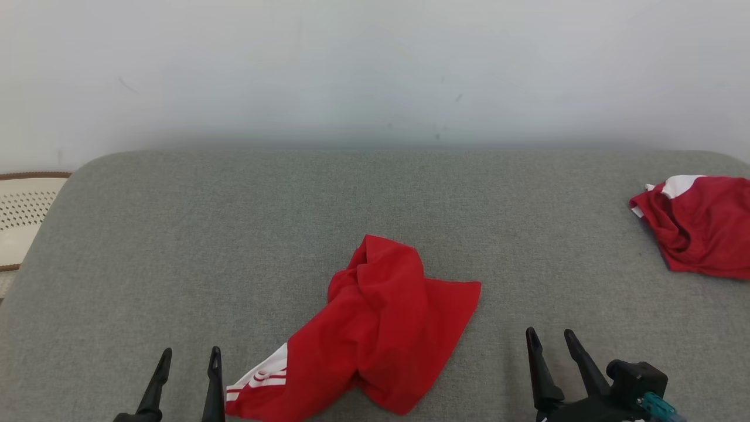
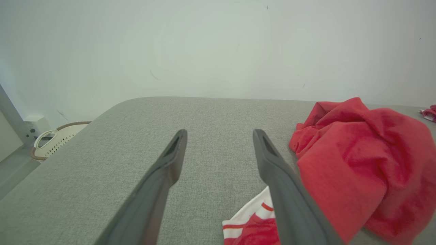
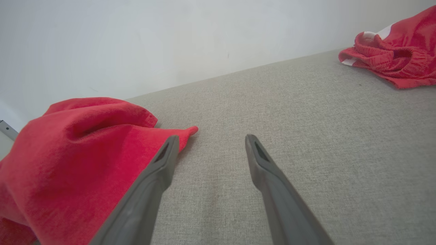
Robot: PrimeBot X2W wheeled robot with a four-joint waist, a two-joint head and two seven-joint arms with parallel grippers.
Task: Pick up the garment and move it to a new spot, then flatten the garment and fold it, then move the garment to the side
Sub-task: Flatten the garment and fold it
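garment (image 1: pixel 381 328): crumpled red fabric, white striped trim; bunched at 6 o'clock on grey woven pad (image 1: pixel 234 234).
left gripper (image 1: pixel 191 351): fingers spread, empty, just beside striped hem.
right gripper (image 1: pixel 549 332): fingers spread, empty, near garment's 3 o'clock corner.
step: likely flattening; next, pinch hem and corner, draw apart.
room: pad bare 9 to 12 o'clock; second red garment (image 1: pixel 697 225) at 3 o'clock edge.

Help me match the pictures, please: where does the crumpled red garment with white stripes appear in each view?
Head view: the red garment with white stripes lies lower centre on the grey cushion.
Left wrist view: it takes the right side, striped hem at the bottom.
Right wrist view: it lies at lower left.
Shared landmark: the second red garment, at the right edge in every view.
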